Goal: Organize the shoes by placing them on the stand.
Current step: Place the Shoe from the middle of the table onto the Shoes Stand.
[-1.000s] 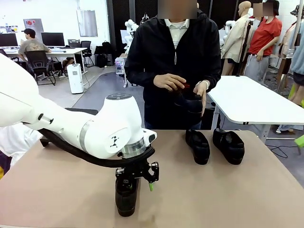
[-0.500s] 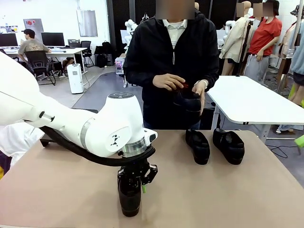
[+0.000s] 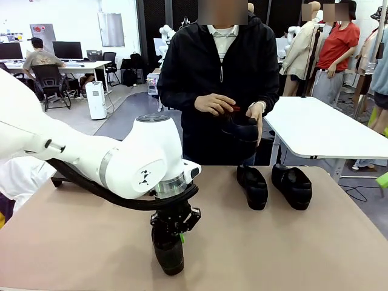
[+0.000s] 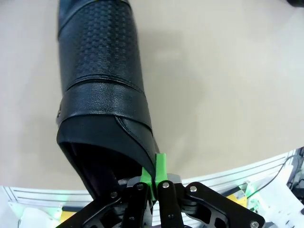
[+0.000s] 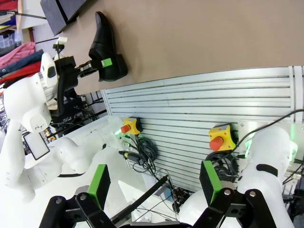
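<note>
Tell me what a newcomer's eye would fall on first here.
The big white left arm dominates the front view, its left gripper shut on the opening rim of a black shoe near the table's near edge. Across the table, the person holds another shoe in both hands, above two more shoes resting on the far right of the tabletop.

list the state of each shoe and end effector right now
left end effector, shut on heel rim of near shoe
near shoe, sole down on table, gripped
right end effector, open, empty
middle shoe, resting on table, free
far right shoe, resting on table, free
fourth shoe, held in person's hands
</note>
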You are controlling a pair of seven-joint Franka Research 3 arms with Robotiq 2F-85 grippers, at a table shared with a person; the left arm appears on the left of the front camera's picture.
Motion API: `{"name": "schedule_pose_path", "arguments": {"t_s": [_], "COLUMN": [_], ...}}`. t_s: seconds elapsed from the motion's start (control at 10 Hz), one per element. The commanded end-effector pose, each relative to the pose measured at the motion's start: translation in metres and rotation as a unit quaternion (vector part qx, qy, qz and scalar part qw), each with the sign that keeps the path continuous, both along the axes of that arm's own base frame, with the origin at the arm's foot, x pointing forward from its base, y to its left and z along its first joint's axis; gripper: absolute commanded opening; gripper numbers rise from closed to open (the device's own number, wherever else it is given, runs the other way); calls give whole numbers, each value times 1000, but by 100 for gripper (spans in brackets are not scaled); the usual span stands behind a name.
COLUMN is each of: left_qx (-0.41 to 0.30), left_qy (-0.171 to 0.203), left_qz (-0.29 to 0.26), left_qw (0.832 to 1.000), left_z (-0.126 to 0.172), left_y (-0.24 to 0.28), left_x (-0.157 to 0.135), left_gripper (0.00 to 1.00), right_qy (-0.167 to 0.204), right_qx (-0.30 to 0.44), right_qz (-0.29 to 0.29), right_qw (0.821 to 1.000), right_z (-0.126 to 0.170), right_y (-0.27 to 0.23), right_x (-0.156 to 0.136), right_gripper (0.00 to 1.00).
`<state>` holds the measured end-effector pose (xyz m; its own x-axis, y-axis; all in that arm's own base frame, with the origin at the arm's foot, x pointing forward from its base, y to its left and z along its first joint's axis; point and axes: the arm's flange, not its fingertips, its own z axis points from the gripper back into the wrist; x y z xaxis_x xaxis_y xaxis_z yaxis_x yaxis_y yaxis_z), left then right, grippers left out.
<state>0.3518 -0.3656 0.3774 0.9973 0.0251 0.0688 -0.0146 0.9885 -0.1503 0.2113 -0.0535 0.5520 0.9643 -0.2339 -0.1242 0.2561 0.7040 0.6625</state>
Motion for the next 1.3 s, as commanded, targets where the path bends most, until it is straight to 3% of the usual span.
{"name": "schedule_pose_path", "arguments": {"t_s": [0.0, 0.2, 0.4, 0.6, 0.7, 0.9, 1.0, 1.1, 1.2], "left_qx": [-18, 5, 32, 62, 66, 49, -35, 55, 55], "left_qy": [-29, -75, -106, -138, -138, -94, -41, -109, -109], "left_qz": [-34, -52, -88, -103, -56, -29, 18, -37, -37], "left_qw": [999, 996, 990, 983, 987, 994, 998, 992, 992], "left_z": [44, 102, 128, 129, 126, 119, 116, 143, 143], "left_y": [23, 56, 101, 163, 198, 276, 292, 236, 236], "left_x": [-31, -79, -112, -120, -120, -107, -101, -104, -104], "left_gripper": [0, 0, 0, 0, 0, 0, 0, 0, 0], "right_qy": [-5, -5, -5, -5, -5, -5, -5, -5, -5], "right_qx": [-8, -8, -8, -8, -8, -8, -8, -8, -8], "right_qz": [10, 10, 10, 10, 10, 10, 10, 10, 10], "right_qw": [1000, 1000, 1000, 1000, 1000, 1000, 1000, 1000, 1000], "right_z": [1, 1, 1, 1, 1, 1, 1, 1, 1], "right_y": [-6, -6, -6, -6, -6, -6, -6, -6, -6], "right_x": [-1, -1, -1, -1, -1, -1, -1, -1, -1], "right_gripper": [100, 100, 100, 100, 100, 100, 100, 100, 100]}}
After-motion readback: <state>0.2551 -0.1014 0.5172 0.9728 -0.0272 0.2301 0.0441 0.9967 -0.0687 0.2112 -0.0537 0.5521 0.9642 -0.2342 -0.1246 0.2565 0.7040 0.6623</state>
